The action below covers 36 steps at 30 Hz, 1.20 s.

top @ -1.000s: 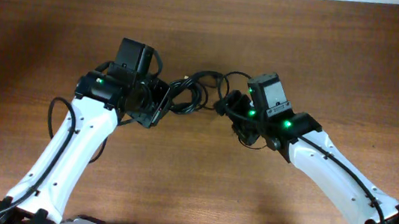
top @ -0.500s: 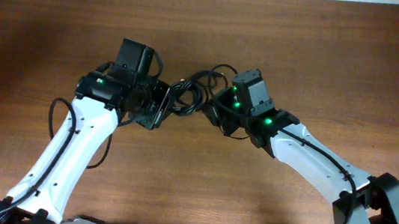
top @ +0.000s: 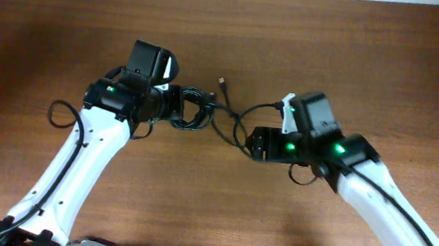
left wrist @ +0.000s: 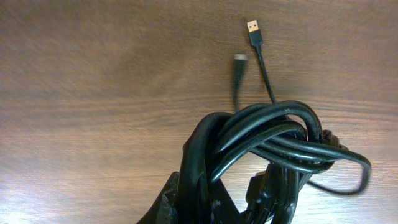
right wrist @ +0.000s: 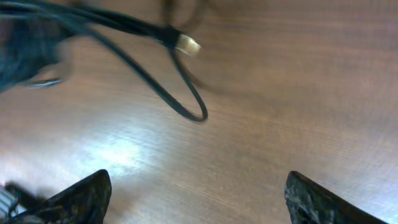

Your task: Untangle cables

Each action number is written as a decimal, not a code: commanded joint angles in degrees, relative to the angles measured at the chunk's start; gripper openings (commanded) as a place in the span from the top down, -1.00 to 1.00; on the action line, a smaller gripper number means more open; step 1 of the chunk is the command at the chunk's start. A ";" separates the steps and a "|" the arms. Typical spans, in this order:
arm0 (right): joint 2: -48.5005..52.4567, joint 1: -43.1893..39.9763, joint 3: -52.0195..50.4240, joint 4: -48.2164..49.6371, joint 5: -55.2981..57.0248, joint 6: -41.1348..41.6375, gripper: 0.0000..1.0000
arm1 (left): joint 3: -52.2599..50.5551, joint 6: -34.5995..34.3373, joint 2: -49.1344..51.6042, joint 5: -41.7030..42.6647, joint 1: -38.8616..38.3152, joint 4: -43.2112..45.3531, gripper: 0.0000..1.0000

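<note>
Above the table (top: 392,60), between the arms: the cables (top: 195,108) hang in one knotted bunch, close to the left arm.
Left gripper (top: 173,108): closed tight on the bunch, which pokes out past its fingers.
Right gripper (right wrist: 198,180): wide open, holding nothing.
Loose loop (right wrist: 186,102): one thin cord with a silver plug (right wrist: 188,45) sticks out of the bunch toward the right arm. It lies ahead of the open fingers and a bit to their left, not between them.
Which way it runs: side to side, from the bunch to the right arm.
Nearer arm: the right one, I think, so it would have to reach forward to catch the loop.
</note>
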 commanded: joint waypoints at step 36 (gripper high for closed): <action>13.29 -16.24 -0.11 14.97 -45.77 -23.65 0.92 | 0.90 29.27 -0.70 30.53 -9.75 7.74 0.64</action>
